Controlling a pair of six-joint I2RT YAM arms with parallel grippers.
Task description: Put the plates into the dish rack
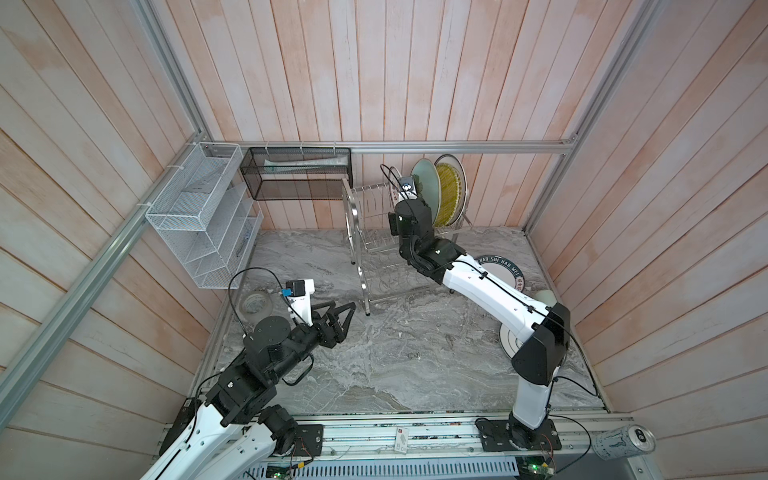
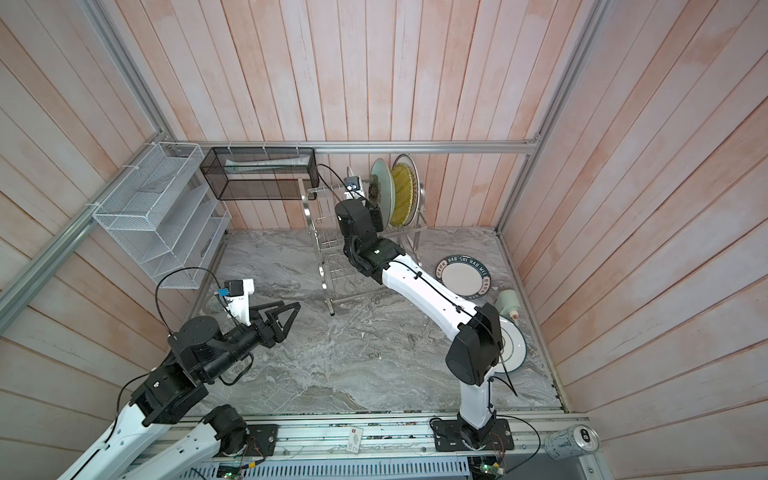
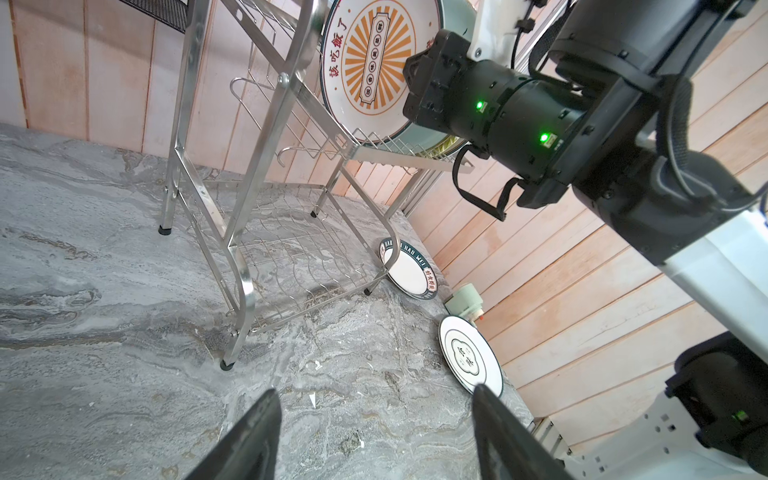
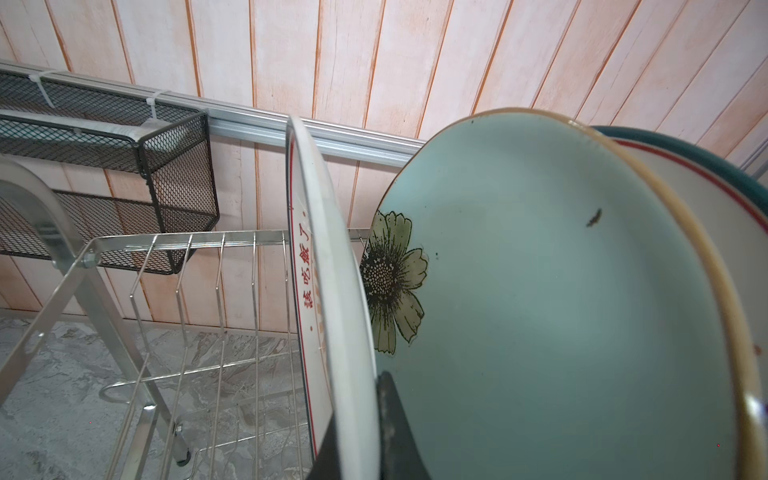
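Observation:
The dish rack [image 1: 374,249] [image 2: 328,249] stands at the back of the marble table. On its upper tier, on edge, stand a pale green flower plate [image 1: 426,187] [image 4: 540,291], a yellow woven plate [image 1: 451,195] and a dark-rimmed plate [image 4: 706,187] behind them. My right gripper [image 4: 357,399] is shut on the rim of a white sunburst plate [image 3: 370,62] [image 4: 332,270], upright beside the green one. A lettered-rim plate [image 2: 463,276] [image 3: 409,270] and a cloud-outline plate [image 2: 513,345] [image 3: 467,353] lie flat on the right. My left gripper [image 1: 343,309] [image 3: 376,395] hangs open and empty over the table.
A white mesh organizer [image 1: 203,220] and a black mesh basket [image 1: 297,174] hang on the back left walls. A grey tape roll [image 1: 255,303] lies beside the left arm. A pale green container [image 2: 509,301] lies between the two flat plates. A can [image 1: 623,440] rests on the front rail.

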